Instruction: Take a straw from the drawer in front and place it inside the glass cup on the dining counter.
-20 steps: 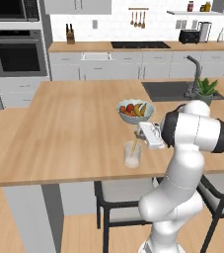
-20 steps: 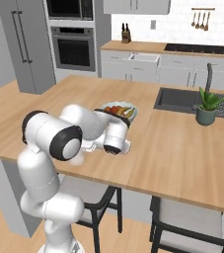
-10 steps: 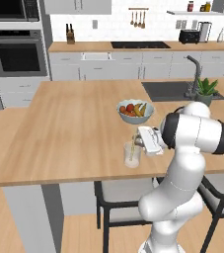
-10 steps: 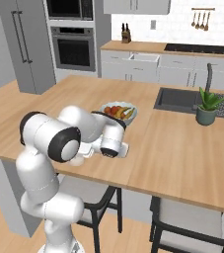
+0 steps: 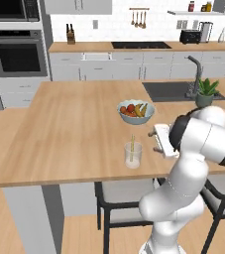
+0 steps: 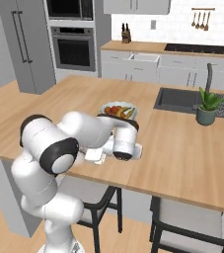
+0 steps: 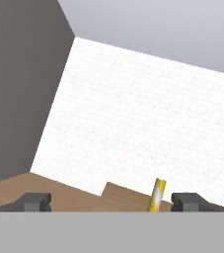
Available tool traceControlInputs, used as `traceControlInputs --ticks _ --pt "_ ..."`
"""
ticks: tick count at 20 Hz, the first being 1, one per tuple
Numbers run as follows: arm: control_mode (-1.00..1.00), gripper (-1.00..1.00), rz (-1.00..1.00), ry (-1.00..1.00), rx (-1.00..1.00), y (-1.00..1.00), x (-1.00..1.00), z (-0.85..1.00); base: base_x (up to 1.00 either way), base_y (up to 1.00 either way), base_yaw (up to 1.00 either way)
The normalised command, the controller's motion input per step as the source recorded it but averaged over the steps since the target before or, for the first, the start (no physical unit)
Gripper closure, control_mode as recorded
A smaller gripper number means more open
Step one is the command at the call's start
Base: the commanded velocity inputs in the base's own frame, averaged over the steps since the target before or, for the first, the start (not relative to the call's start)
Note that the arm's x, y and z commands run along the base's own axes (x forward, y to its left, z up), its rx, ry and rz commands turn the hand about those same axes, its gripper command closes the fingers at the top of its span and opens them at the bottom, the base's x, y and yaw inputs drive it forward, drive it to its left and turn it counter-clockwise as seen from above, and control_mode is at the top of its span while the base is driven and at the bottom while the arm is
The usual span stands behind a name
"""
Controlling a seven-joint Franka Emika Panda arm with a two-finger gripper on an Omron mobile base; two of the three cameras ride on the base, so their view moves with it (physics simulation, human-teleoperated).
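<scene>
**Straw released into the cup, hand drawn back**

Compared with a second ago, we see our two-finger gripper (image 5: 156,141) has pulled away to the right of the small clear cylindrical glass cup (image 5: 133,155); it then sat right against the cup, and now a clear gap of bare wood lies between them. The thin pale-yellow straw (image 5: 132,146) stands inside the cup on the large light-wood dining counter (image 5: 69,129), and nothing is touching it.

We judge the placing done, with only the retreat of the arm left.

In the hand view the dark fingertips (image 7: 33,201) stand wide apart with nothing between them, so the hand is open and empty. The straw's upper end (image 7: 156,194) shows there, between the tips but beyond them.

Its long axis runs close to upright, leaning slightly, with the top end poking above the rim and the lower end down in the cup.
</scene>
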Motion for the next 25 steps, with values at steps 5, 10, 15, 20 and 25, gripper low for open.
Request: traceControlInputs --ticks 5,10,15,20,25 --pt "-1.0 -1.0 -0.01 -0.33 -0.07 -0.38 -0.97 0.91 0.0 0.0 0.0" --pt "-1.0 -1.0 -0.03 -0.43 -0.27 0.09 -0.77 1.0 0.0 0.0 0.0" --pt "-1.0 -1.0 -0.06 -0.32 -0.4 0.55 -0.45 0.77 0.0 0.0 0.0" --pt "-1.0 -1.0 -0.03 -0.17 -0.5 0.71 -0.23 0.14 0.0 0.0 0.0" --pt "-1.0 -1.0 0.0 -0.06 -0.48 0.61 -0.22 -0.03 0.0 0.0 0.0"
